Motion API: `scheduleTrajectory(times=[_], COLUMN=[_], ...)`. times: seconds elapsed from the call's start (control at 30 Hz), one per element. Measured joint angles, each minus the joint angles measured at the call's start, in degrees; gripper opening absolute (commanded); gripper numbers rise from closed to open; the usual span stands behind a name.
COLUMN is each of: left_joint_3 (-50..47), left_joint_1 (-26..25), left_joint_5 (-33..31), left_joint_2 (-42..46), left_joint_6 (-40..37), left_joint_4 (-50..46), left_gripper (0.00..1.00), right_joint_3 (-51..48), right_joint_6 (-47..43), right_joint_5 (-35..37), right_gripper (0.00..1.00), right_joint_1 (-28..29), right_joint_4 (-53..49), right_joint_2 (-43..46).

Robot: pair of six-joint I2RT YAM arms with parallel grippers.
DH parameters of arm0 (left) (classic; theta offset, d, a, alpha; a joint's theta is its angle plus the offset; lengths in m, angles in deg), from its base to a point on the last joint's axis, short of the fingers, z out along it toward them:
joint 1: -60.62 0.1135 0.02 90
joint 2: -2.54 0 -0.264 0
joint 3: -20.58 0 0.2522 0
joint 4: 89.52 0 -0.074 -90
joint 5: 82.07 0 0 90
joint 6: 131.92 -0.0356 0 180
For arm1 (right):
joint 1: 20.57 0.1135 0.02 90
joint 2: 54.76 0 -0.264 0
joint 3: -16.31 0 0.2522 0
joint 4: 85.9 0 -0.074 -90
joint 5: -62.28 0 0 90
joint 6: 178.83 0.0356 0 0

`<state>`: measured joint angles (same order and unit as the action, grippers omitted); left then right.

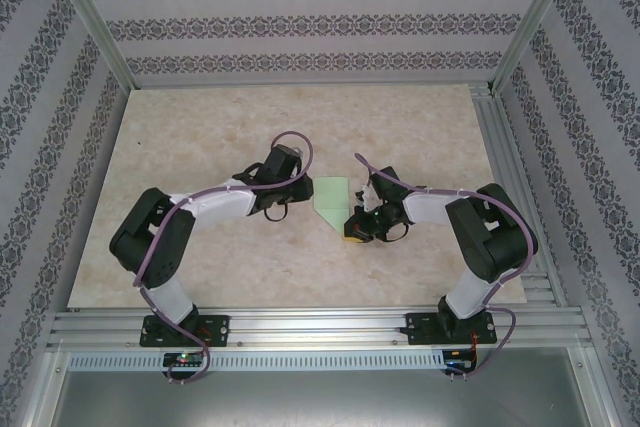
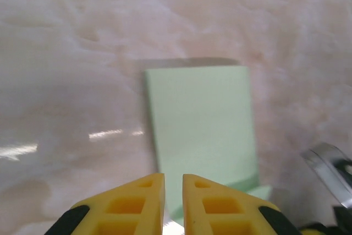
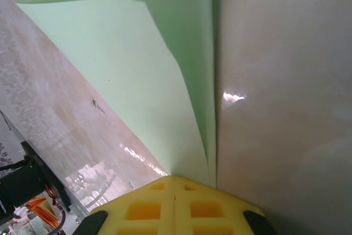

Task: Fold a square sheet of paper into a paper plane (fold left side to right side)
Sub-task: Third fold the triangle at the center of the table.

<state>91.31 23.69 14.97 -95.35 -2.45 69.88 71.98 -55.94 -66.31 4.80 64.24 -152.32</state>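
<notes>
The square sheet of paper [image 1: 332, 197] lies mid-table between my two grippers, pale green and folded into a shape that tapers to a point at its near right. In the left wrist view the paper [image 2: 201, 125] lies flat, with a lower layer peeking out at its near right corner. My left gripper [image 2: 173, 191] hovers at its near edge, its yellow fingers a narrow gap apart with nothing between them. My right gripper [image 3: 175, 179] is shut, its tips resting on the paper [image 3: 126, 70] beside the straight edge, where the upper layer curls up slightly. From above, the left gripper [image 1: 303, 192] sits at the paper's left and the right gripper [image 1: 353, 231] at its near right corner.
The marbled beige table [image 1: 400, 127] is bounded by patterned walls and aluminium posts. A metal rail [image 1: 320, 332] carrying both arm bases runs along the near edge. A shiny metal part [image 2: 327, 171] shows at the right of the left wrist view.
</notes>
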Motion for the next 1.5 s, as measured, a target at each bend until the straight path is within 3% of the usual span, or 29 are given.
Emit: scheduleTrajectory(times=[0.3,0.73,1.5], left_joint_3=[-2.56,-3.58,-3.3], left_joint_1=[-9.68,-9.99,-11.28], left_joint_5=[5.2,5.31,3.93], left_joint_2=[-2.08,-6.99,-8.46], left_joint_6=[4.74,10.05,11.26], left_joint_4=[1.66,6.91,8.55], left_gripper=[0.17,0.16,0.13], right_joint_3=[0.09,0.35,0.37], right_joint_6=[0.0,0.0,0.0], right_joint_5=[0.02,0.22,0.26], right_gripper=[0.0,0.0,0.0], right_joint_1=[0.0,0.0,0.0], right_joint_4=[-0.11,-0.81,-0.98], right_joint_2=[0.0,0.0,0.0])
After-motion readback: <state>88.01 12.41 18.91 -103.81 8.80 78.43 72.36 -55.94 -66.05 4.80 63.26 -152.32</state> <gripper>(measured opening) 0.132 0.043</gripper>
